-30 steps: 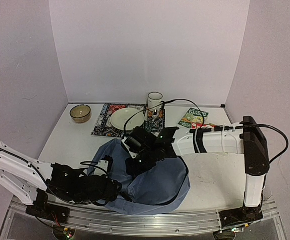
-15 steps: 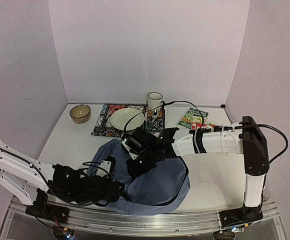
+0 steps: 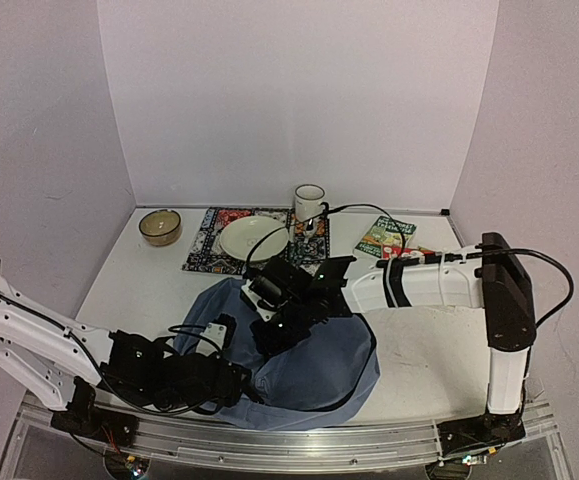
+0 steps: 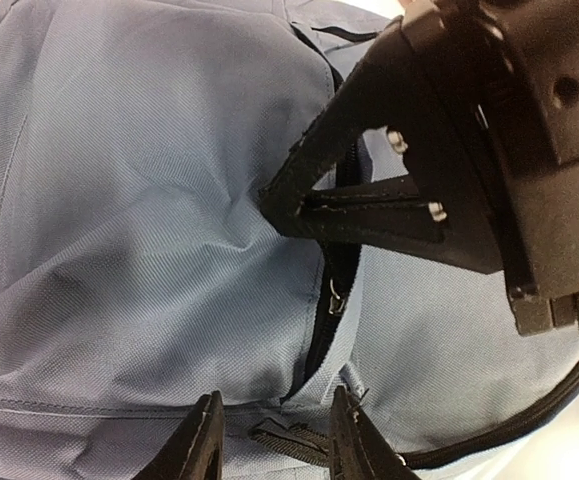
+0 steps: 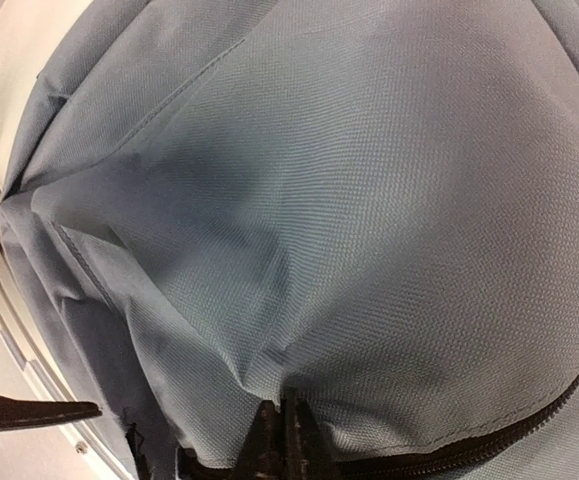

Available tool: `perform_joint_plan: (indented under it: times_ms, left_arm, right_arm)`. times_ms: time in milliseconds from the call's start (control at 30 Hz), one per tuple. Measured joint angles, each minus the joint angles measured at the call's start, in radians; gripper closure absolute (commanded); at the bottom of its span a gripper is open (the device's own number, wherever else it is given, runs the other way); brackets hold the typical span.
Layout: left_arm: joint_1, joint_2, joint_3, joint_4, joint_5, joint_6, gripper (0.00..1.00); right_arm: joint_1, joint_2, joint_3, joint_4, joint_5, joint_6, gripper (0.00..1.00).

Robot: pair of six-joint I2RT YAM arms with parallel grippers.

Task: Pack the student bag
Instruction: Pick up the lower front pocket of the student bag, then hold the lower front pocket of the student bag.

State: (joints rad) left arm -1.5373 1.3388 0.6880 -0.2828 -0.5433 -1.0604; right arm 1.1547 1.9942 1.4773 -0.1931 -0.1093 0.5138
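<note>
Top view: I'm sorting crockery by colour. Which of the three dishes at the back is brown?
The bowl, far left and off the patterned mat; the plate and the mug are white.

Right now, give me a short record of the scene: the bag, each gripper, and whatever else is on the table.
student bag: slate-blue, slumped on the table near the arms' bases
right gripper: shut, pinching bag fabric beside the zipper
left gripper: jaws apart, the bag's near edge between them; grip unclear
far side: bowl, plate on a patterned placemat, mug, green book
</note>
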Motion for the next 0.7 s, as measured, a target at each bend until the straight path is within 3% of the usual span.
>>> perform_joint_plan:
  times_ms: [300,700]
  left_arm:
    - [0.0,0.059,0.034,0.044,0.0,0.067,0.54]
    - [-0.001,0.141,0.051,0.098,-0.033,0.115,0.55]
  right_arm:
    - [0.0,-0.018,-0.001,0.001,0.021,0.01,1.0]
    - [0.005,-0.15,-0.067,0.052,0.05,0.082,1.0]
